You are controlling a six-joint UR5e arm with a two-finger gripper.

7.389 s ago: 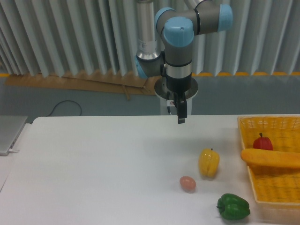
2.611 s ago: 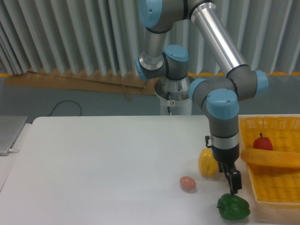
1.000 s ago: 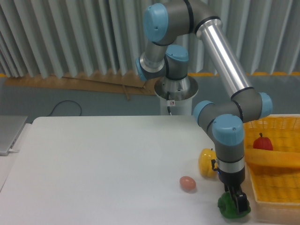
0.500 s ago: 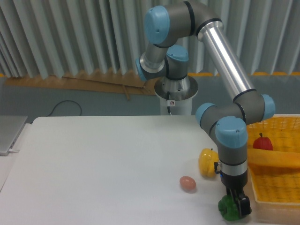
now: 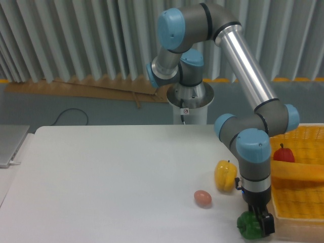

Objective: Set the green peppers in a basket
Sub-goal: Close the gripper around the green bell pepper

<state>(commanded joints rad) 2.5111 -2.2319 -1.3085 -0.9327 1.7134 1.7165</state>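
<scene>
Gripper [image 5: 263,226] is down on the green pepper [image 5: 249,226], fingers against its right side; whether they pinch it cannot be told. Pepper sits on the table [image 5: 101,177], just left of the basket [image 5: 293,202]. Judgement: grasp stage; lift and transfer remain. Pepper is squat, with no clear long axis; stem on its left side.

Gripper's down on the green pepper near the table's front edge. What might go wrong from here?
The gripper covers only the right side of the glossy green pepper, so it may slip or roll off the near edge. The basket wall stands right beside it; a low lift could catch it. The yellow pepper sits close to the arm.
</scene>
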